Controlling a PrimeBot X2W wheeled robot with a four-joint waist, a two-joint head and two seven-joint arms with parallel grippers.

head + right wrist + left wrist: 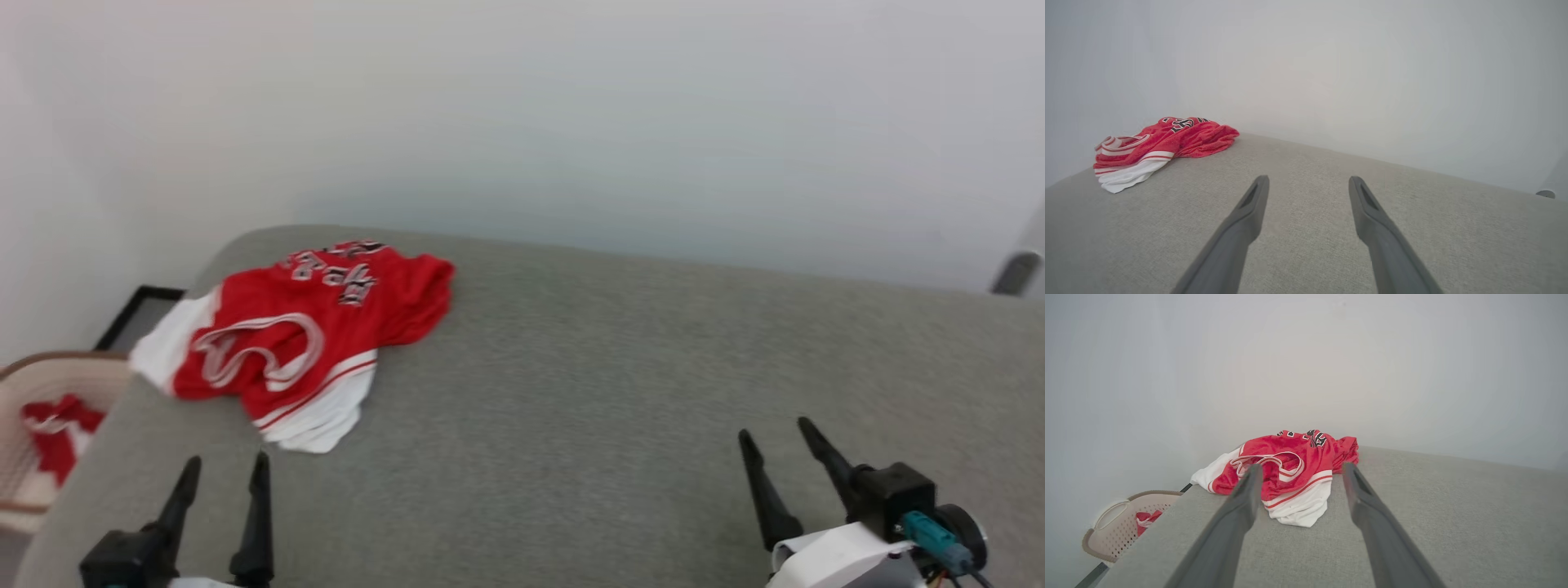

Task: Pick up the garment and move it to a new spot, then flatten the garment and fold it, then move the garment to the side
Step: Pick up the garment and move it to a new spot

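A bare indoor room arranged for laundry work, more like a test space than a lived-in home. A plain white wall (571,114) stands behind a broad surface (620,392) covered in grey woven fabric, rounded at one corner. A crumpled red jersey (302,327) lies on it. Lower down, beside that corner, sits a beige perforated basket (1114,535) holding red cloth (57,441).

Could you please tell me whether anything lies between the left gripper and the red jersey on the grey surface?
Nothing visible does. The left gripper is open and empty, and the garment lies crumpled just ahead of it near the far left corner. Between them is bare grey surface.
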